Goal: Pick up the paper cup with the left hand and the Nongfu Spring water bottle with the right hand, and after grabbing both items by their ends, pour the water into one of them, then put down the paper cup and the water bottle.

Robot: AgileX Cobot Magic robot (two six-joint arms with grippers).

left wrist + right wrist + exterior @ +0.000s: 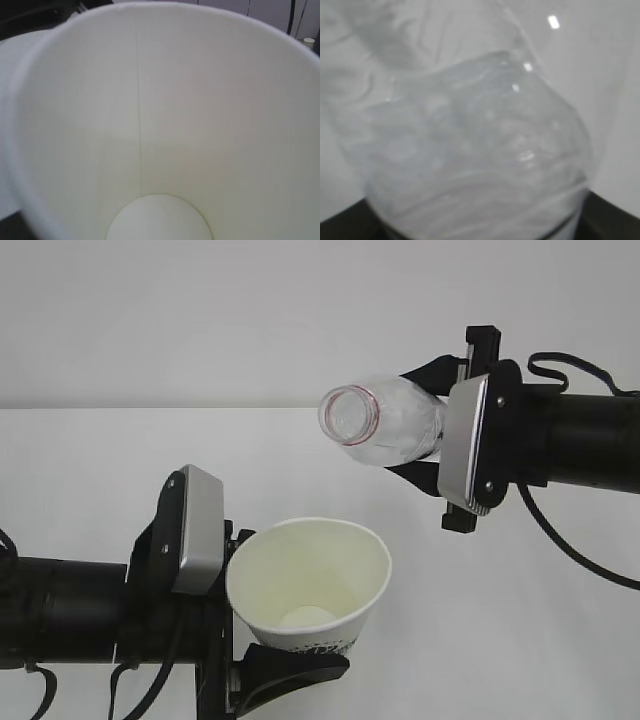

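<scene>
The left gripper (262,640) pinches the paper cup (308,585), held off the table (90,480) with its mouth tilted up. Above and right of the cup, the right gripper (425,418) clamps the uncapped water bottle (385,420), lying sideways.

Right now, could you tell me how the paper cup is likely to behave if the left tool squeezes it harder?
The paper cup looks thin-walled and open-topped, so it would probably buckle or go oval under a firmer squeeze. It appears empty inside, so it is likely very light and easily nudged. Held near its base by the left tool, its rim may flex freely.
</scene>
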